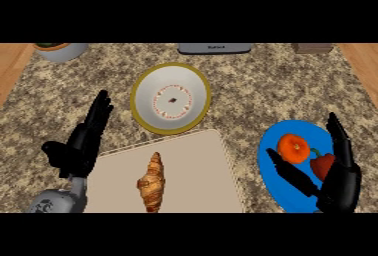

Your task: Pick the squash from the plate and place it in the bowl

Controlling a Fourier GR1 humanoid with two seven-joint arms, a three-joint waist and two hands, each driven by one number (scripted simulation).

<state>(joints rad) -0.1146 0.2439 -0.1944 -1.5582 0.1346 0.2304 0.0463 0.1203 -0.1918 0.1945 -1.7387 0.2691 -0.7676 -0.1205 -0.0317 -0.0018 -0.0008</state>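
An orange round squash [293, 148] lies on the blue plate [275, 185] at the right, with a red pepper [322, 165] beside it. My right hand [341, 182] is open over the plate, its thumb in front of the squash and its fingers behind the pepper, not closed on either. The white bowl [171, 99] with a yellow rim stands at the centre back and holds nothing but its pattern. My left hand [83, 142] rests open at the left, fingers up.
A beige cutting board [199, 175] with a croissant [152, 183] lies at the front centre. A plant pot [59, 50], a grey appliance [215, 48] and a brown box [314, 48] line the back edge.
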